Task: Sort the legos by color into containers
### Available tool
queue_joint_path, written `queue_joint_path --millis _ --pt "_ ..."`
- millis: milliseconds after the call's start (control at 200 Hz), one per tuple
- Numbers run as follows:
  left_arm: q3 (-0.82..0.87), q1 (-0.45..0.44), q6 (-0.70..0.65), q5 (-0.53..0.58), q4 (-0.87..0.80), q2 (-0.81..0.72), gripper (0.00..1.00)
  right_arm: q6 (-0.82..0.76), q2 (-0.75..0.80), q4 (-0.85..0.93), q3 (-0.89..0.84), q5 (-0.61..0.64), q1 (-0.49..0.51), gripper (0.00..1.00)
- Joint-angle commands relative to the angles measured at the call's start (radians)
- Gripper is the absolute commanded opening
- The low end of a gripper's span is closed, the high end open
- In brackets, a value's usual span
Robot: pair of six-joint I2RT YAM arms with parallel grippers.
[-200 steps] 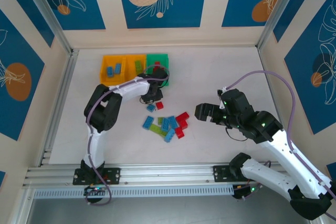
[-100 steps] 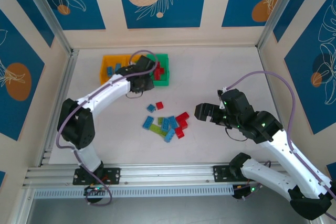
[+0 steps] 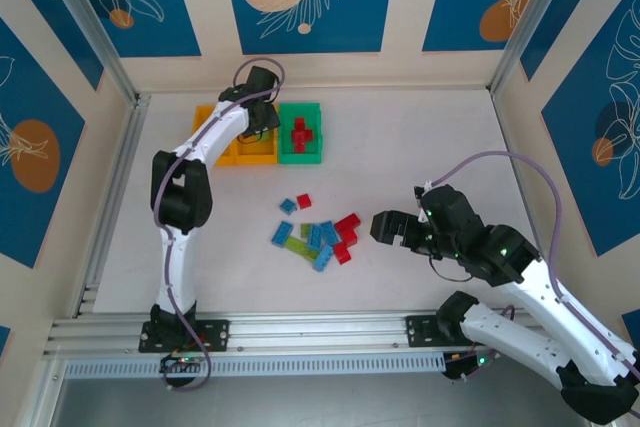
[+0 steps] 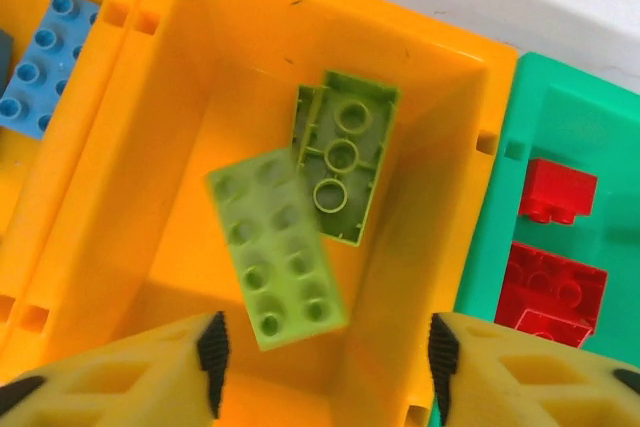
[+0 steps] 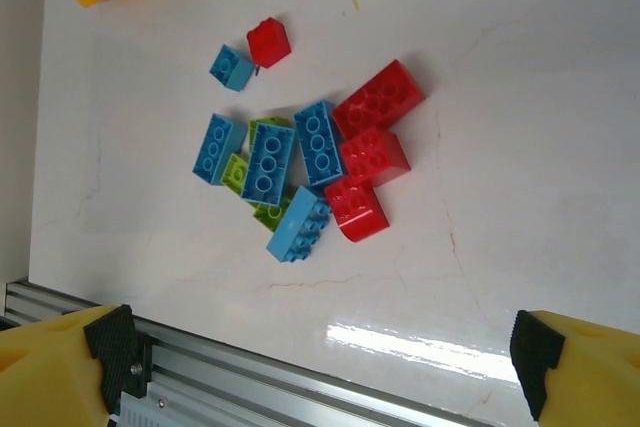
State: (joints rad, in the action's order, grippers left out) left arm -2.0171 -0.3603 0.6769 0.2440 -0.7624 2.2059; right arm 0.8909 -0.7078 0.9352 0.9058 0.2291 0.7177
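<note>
My left gripper (image 3: 262,119) hangs over the middle orange container (image 4: 440,67), jaws open. Below the gripper (image 4: 322,372), a lime green lego (image 4: 278,247) is loose and blurred, apart from both pads; a second lime one (image 4: 342,157) lies flat under it. The left orange container (image 3: 203,147) holds blue legos (image 4: 40,57), and the green container (image 3: 300,159) holds red ones (image 4: 555,287). A mixed pile of blue, red and lime legos (image 3: 318,237) lies mid-table. My right gripper (image 3: 385,227) stands open to the right of it, with nothing between its fingers.
In the right wrist view the pile (image 5: 300,157) sits above a stretch of bare white table, with the aluminium front rail (image 5: 250,387) just below. A small blue brick (image 5: 231,67) and a small red one (image 5: 268,42) lie apart from the pile.
The left arm swung from beside the pile to above the middle orange container, and its jaws opened, letting go of the lime brick. The right arm shifted slightly nearer.
</note>
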Motion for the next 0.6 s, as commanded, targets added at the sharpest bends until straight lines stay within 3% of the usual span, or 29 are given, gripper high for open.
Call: queue_joint_path --millis 0,165,275,360,485,595 --pt "-0.012 0.001 -0.018 -0.026 -0.047 -0.096 0.60 0.065 0.008 -0.028 -0.040 0.025 0.011 0.98" --pt "0.210 -0.024 -0.041 -0.132 -0.003 -0.333 0.59 0.090 -0.072 -0.098 -0.080 0.048 0.015 0.99" --pt "0.376 -0.089 -0.120 -0.186 0.022 -0.537 0.58 0.132 -0.171 -0.129 -0.081 0.082 0.019 1.00" --pt "0.501 -0.163 -0.288 -0.251 0.060 -0.692 0.58 0.171 -0.263 -0.162 -0.071 0.088 0.023 1.00" --pt "0.686 -0.266 -0.628 -0.529 0.092 -0.886 0.64 0.261 -0.433 -0.201 -0.025 0.066 0.022 0.99" --pt "0.748 -0.305 -0.745 -0.638 0.022 -0.970 0.71 0.261 -0.600 -0.234 0.031 0.037 0.007 1.00"
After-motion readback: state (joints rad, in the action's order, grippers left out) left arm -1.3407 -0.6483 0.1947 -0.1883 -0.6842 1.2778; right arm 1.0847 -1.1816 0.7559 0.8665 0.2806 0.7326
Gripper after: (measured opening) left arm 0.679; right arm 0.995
